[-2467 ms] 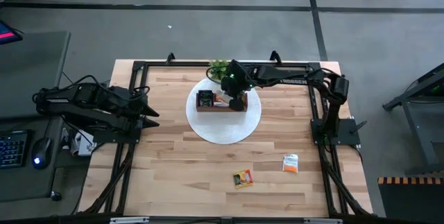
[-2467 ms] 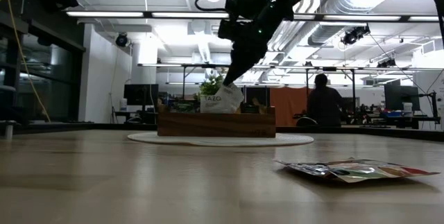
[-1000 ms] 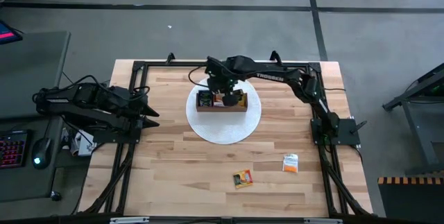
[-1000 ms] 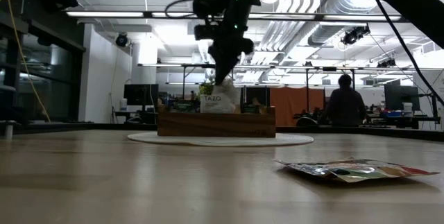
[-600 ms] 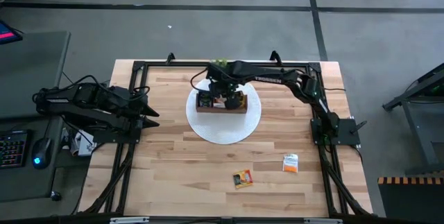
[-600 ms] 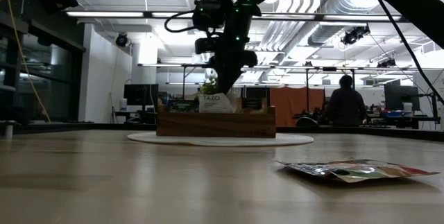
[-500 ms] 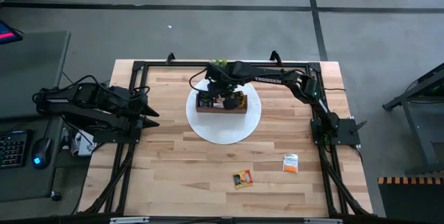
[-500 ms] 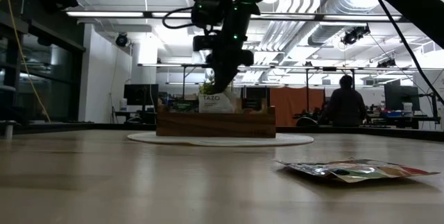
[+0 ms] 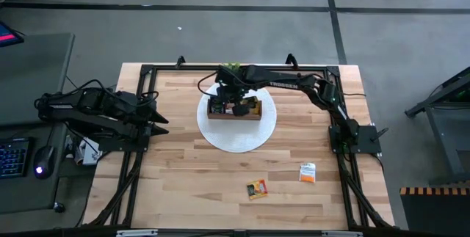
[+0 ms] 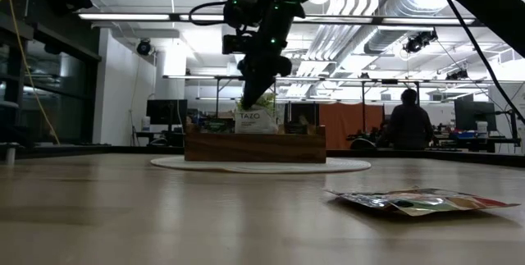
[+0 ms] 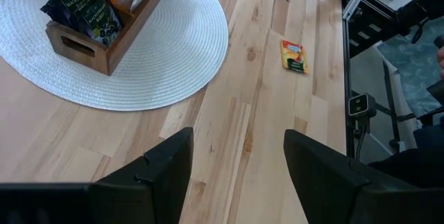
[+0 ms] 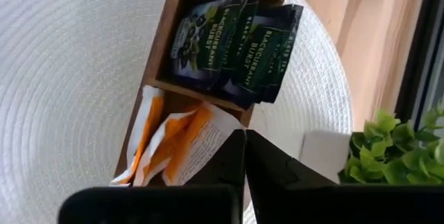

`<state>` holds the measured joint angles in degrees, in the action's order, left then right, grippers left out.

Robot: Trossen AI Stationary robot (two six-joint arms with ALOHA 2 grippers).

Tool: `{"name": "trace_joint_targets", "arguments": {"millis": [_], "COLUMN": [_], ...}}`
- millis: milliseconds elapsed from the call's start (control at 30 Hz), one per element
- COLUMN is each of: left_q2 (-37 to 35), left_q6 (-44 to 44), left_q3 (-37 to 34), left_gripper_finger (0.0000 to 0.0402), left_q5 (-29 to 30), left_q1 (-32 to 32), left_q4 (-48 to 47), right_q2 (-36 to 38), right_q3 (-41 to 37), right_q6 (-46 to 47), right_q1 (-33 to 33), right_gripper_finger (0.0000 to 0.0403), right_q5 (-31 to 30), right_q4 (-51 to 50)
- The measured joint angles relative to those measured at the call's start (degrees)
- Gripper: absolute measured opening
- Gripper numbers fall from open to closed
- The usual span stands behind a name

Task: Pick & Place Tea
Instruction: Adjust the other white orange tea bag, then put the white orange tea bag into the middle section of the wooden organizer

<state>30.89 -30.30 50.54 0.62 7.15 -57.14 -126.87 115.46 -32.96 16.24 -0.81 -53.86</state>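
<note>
The brown wooden tray (image 9: 233, 109) stands on a round white mat. Dark green-black sachets (image 12: 232, 44) stand upright in its left compartment. Orange and white sachets (image 12: 173, 141) fill the middle one, and a white sachet (image 10: 251, 120) sticks up above the tray wall. My right gripper (image 12: 244, 135), shut, hangs over the tray's left half (image 10: 244, 104) with its tips at that white sachet's upper edge. Two more sachets lie flat on the table, one orange-yellow (image 9: 257, 188) and one white-orange (image 9: 307, 172). My left gripper (image 11: 238, 141) waits open at the table's left edge. My right gripper comes down from above with shut fingers, and its tips stand right at the upper corner of the white sachet (image 12: 220, 121) that stands in the tray. I cannot tell whether they touch it. Nothing shows between the fingers.
A small green potted plant (image 12: 395, 148) stands just behind the tray, on the far side of the mat (image 9: 236, 138). A black frame runs along the table's edges (image 9: 143, 105). Bare wood lies between the mat and the two loose sachets. A person stands in the room beyond.
My right gripper lowered the white sachet into the tray, then moved toward the table's left along the tray's top. The sachet stayed standing in the tray, barely shifted.
</note>
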Motion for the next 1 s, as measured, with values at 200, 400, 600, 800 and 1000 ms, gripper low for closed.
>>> {"name": "trace_joint_targets", "arguments": {"millis": [200, 400, 600, 800, 1000], "left_q2": [0.0, 0.0, 0.0, 0.0, 0.0], "left_q6": [0.0, 0.0, 0.0, 0.0, 0.0], "left_q3": [0.0, 0.0, 0.0, 0.0, 0.0], "left_gripper_finger": [0.0223, 0.0223, 0.0223, 0.0223, 0.0223], "left_q5": [0.0, 0.0, 0.0, 0.0, 0.0], "left_q1": [0.0, 0.0, 0.0, 0.0, 0.0], "left_q4": [0.0, 0.0, 0.0, 0.0, 0.0], "right_q2": [0.0, 0.0, 0.0, 0.1, 1.3], "right_q3": [0.0, 0.0, 0.0, 0.0, 0.1], "right_q6": [0.5, 0.6, 1.0, 2.8, 3.0], "right_q1": [-0.2, -0.2, -0.2, 0.2, 0.0], "right_gripper_finger": [0.0032, 0.0084, 0.0138, 0.0174, 0.0181], "right_q5": [-0.5, -0.5, -3.1, -3.1, -3.0], "right_q4": [0.8, -0.6, -2.6, -6.4, -4.4]}}
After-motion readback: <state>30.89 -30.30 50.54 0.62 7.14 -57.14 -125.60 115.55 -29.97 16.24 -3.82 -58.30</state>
